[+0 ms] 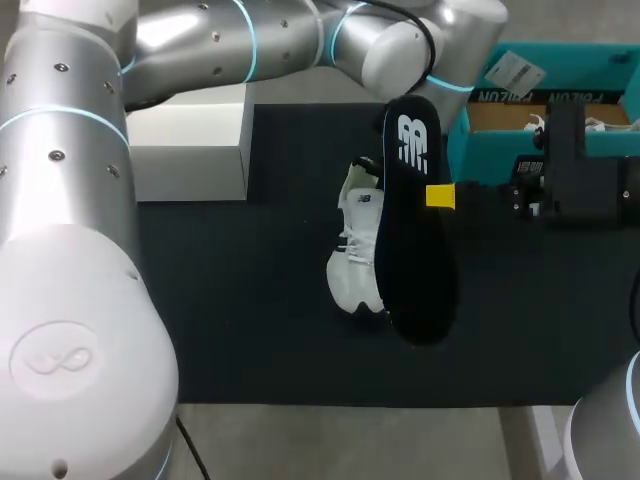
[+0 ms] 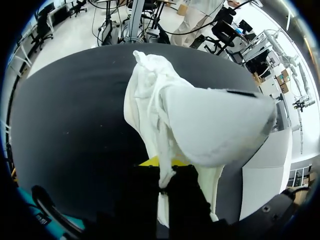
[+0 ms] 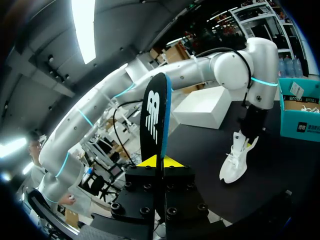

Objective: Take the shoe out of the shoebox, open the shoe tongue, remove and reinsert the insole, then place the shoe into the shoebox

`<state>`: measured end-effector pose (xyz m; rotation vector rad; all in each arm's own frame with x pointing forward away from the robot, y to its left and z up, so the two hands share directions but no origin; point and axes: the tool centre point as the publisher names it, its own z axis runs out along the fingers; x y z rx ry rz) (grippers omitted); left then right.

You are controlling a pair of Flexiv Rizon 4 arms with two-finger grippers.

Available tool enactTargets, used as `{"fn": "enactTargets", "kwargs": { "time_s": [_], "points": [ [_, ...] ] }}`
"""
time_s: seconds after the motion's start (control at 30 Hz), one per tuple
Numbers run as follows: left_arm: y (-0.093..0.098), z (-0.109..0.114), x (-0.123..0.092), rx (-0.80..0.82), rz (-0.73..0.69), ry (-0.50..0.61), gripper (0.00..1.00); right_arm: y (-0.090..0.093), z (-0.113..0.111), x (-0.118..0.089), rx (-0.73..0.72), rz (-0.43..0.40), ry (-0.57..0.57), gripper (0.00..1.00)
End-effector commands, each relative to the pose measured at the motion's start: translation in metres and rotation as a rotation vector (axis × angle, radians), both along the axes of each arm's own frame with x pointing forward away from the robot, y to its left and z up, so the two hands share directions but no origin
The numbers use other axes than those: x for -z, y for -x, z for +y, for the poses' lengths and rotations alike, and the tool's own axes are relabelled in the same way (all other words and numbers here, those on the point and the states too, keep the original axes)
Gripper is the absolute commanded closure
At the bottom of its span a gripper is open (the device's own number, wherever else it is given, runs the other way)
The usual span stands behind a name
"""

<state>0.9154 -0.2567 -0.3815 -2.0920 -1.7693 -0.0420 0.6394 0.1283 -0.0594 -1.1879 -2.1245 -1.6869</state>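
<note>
Right gripper [image 3: 159, 161] clamps the black insole [image 3: 154, 117] upright; left gripper [image 2: 165, 169] pinches the white shoe [image 2: 200, 125] (toe down) over the dark mat [image 1: 230, 300].

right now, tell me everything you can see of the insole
The insole is black, long and flat, foam-like, with a white logo at one end and a blue edge in the right wrist view. It is out of the white shoe and held above the mat, pinched at its side by the right hand, upright between its yellow fingertips. Nothing else visibly touches it.
</note>
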Motion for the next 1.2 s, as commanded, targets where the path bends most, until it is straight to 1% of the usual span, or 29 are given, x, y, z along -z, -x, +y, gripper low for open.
{"fn": "enactTargets", "kwargs": {
  "time_s": [0.03,0.07,0.13,0.17,0.2,0.33,0.63,0.73,0.87,1.03,1.2],
  "points": [
    [-0.007,-0.006,0.010,-0.013,0.025,-0.014,0.93,0.007,0.003,0.000,0.013,-0.004,0.000,1.00],
    [-0.007,-0.006,0.012,-0.017,0.029,-0.012,0.80,0.007,0.003,0.000,0.013,-0.004,0.000,1.00],
    [-0.007,-0.006,0.014,-0.026,0.031,-0.013,0.50,0.007,0.003,0.000,0.013,-0.004,0.000,1.00],
    [-0.007,-0.006,0.014,-0.031,0.034,-0.009,0.05,0.007,0.003,0.000,0.013,-0.004,0.000,1.00],
    [-0.006,-0.004,0.012,-0.035,0.042,0.006,0.00,0.007,0.003,0.000,0.013,-0.004,0.000,1.00],
    [-0.004,0.000,0.001,-0.060,0.055,0.056,0.00,0.007,0.003,0.000,0.013,-0.004,0.000,1.00],
    [-0.003,0.003,-0.023,-0.125,0.010,0.113,0.00,0.007,0.003,0.000,0.013,-0.004,0.000,1.00],
    [-0.004,0.003,-0.038,-0.175,-0.029,0.155,0.00,0.007,0.003,0.000,0.013,-0.004,0.000,1.00],
    [-0.007,0.002,-0.056,-0.263,-0.037,0.211,0.00,0.007,0.003,0.000,0.013,-0.004,0.000,1.00],
    [-0.017,-0.003,-0.073,-0.384,-0.004,0.321,0.00,0.007,0.003,0.000,0.013,-0.004,0.000,1.00],
    [-0.023,-0.010,-0.095,-0.430,0.043,0.448,0.00,0.007,0.003,0.000,0.013,-0.004,0.000,1.00]
  ]
}}
